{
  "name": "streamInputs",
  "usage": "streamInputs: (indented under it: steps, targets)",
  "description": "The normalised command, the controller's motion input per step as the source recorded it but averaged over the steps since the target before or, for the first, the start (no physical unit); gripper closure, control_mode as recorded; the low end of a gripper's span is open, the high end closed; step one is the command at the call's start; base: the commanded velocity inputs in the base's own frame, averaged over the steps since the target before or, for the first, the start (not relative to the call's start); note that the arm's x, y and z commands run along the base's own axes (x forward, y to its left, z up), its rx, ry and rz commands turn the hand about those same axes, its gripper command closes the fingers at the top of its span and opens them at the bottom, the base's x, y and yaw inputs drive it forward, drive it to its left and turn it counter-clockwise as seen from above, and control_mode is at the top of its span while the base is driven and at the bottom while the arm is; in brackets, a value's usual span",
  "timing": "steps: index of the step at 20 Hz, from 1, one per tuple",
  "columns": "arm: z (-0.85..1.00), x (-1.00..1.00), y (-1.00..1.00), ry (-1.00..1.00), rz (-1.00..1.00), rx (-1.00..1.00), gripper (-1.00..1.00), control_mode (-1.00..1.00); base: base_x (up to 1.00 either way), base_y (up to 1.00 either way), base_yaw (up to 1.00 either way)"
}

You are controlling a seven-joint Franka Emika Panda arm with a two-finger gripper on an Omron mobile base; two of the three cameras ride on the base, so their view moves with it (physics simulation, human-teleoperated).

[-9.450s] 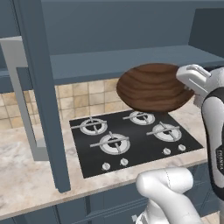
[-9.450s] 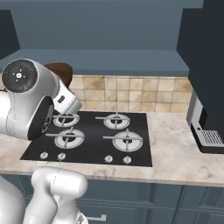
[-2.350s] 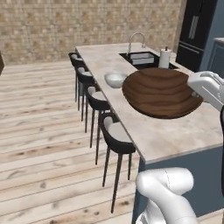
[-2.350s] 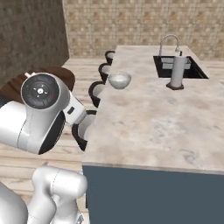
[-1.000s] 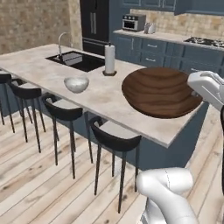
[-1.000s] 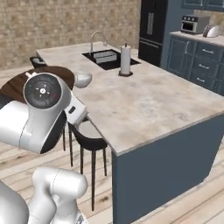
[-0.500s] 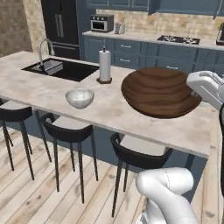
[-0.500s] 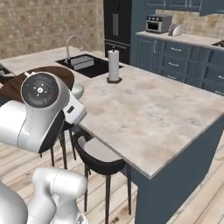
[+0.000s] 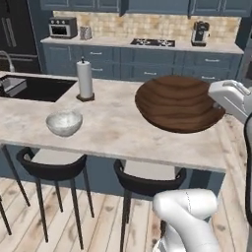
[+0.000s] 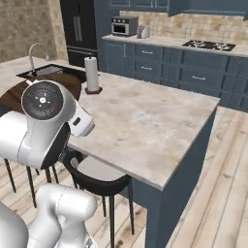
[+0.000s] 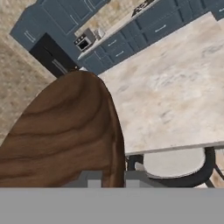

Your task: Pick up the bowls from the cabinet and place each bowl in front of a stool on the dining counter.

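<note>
My gripper (image 9: pixel 216 101) is shut on the right rim of the dark brown wooden bowl (image 9: pixel 176 104) and holds it tilted above the right part of the dining counter (image 9: pixel 123 135). In the hand view the wooden bowl (image 11: pixel 61 140) covers the left half, clamped at the gripper (image 11: pixel 114 178), with the counter (image 11: pixel 170 100) and a stool (image 11: pixel 179 166) to the right of it. The grey-white marbled bowl (image 9: pixel 64 123) sits on the counter near its front edge, behind the left stool (image 9: pixel 51 165). A second stool (image 9: pixel 147 178) stands under the held bowl. The cabinet's open shelf is out of view.
A paper towel roll (image 9: pixel 85 78) stands mid-counter beside the black sink (image 9: pixel 29 88). Along the back wall run blue drawer units (image 9: pixel 147 64) with a gas hob (image 9: pixel 153 43), microwave (image 9: pixel 61 27) and coffee machine (image 9: pixel 199 32). My arm (image 10: pixel 43 121) blocks the left of the right base view.
The base has driven and turned, so the whole scene has swung: the counter's stool side now faces me squarely and closer. The wooden bowl stays gripped in the same pose.
</note>
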Motion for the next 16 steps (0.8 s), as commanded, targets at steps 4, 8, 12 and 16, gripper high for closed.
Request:
streamInputs:
  steps: [4,8,12,16]
  targets:
    - [0.00,0.00,0.00,0.00,0.00,0.00,1.00,1.00,0.36,0.10,-0.45]
    - [0.00,0.00,0.00,0.00,0.00,0.00,1.00,1.00,0.48,0.46,-0.47]
    - [0.00,0.00,0.00,0.00,0.00,0.00,1.00,1.00,0.46,0.88,-0.43]
    - [0.00,0.00,0.00,0.00,0.00,0.00,1.00,1.00,0.42,1.00,-0.38]
